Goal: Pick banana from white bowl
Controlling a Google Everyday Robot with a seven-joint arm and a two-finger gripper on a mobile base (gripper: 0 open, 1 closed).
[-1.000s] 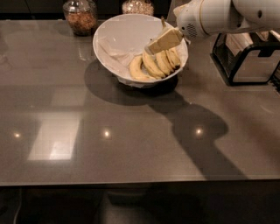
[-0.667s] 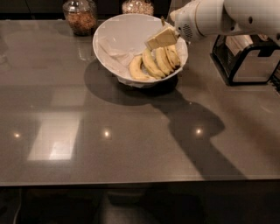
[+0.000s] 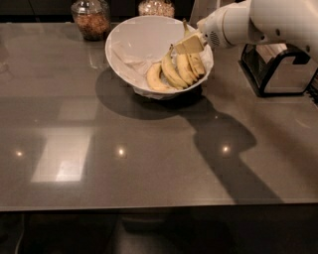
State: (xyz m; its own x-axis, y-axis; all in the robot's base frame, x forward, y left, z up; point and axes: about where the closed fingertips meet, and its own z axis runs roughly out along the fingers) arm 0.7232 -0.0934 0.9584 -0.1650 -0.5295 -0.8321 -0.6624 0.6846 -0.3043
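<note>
The white bowl (image 3: 124, 30) stands at the back middle of the dark table. Several yellow bananas lie against its right inner wall. The longest, straighter banana (image 3: 197, 64) is the rightmost one, with brown marks and a long stem pointing up toward the far rim. Three shorter curved bananas (image 3: 169, 73) lie to its left. My gripper (image 3: 188, 44) reaches in from the upper right on a white arm. It sits just above the bananas, over the upper part of the long one, and hides that part.
Two glass jars stand behind the bowl, one at its left (image 3: 91, 17) and one at the back edge (image 3: 156, 7). A black frame holder (image 3: 278, 67) stands on the right under the arm. A crumpled white sheet (image 3: 130, 57) lies in the bowl's left side.
The gripper has shifted only slightly over the bananas. The bowl and the bananas have not visibly moved.
</note>
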